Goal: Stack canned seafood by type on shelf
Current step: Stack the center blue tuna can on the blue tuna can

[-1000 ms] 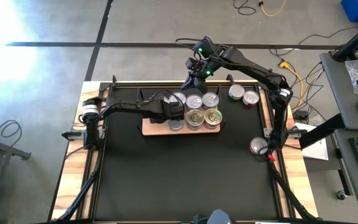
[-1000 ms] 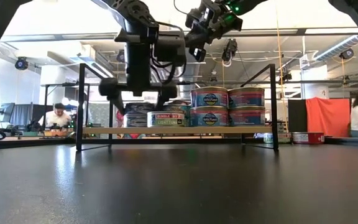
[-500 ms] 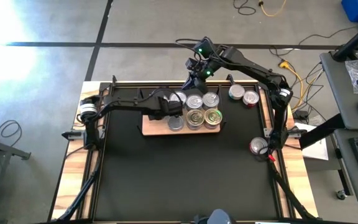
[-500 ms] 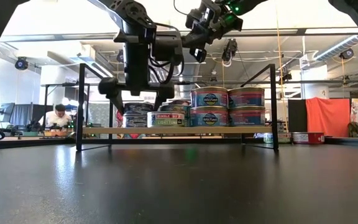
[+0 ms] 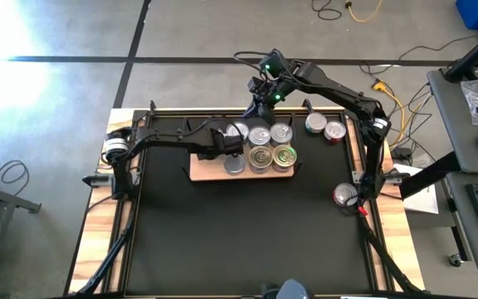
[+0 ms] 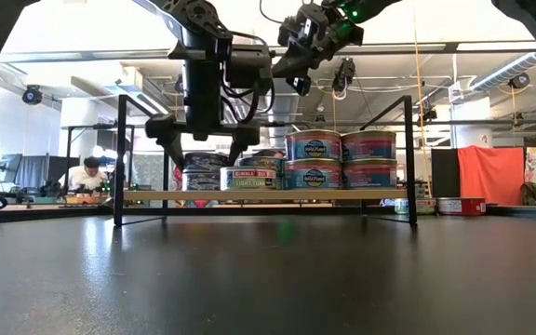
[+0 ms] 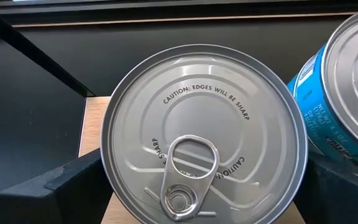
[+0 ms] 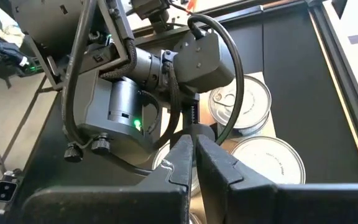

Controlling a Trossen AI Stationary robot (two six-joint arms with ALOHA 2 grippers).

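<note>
- While the left gripper [image 6: 203, 149] hangs over the left part of the shelf [image 5: 199, 173], its fingers stand spread and hold nothing; directly beneath it sits a silver pull-tab can [image 7: 204, 134] on top of another can. In my judgement this can has just been set down, or is about to be gripped; I cannot tell which.
- The next move likely calls for either lifting straight up clear of the can, or lowering squarely so the fingers pass either side of its rim without nudging the blue-sided can [image 7: 344, 87] just beside it.
- To the right, the right gripper [image 8: 194, 155] waits above the back edge of the shelf, its fingers pressed together on nothing.
- Counting from above: six can tops show on the shelf, three in the back row and three in front, the front right pair gold-topped [image 5: 260, 158] and stacked two high in the low view.
- Farther right, two loose cans [image 5: 325, 127] sit together off the shelf, and one more can [image 5: 344, 195] lies alone near the table's right edge.
- Two arms, one shelf.
</note>
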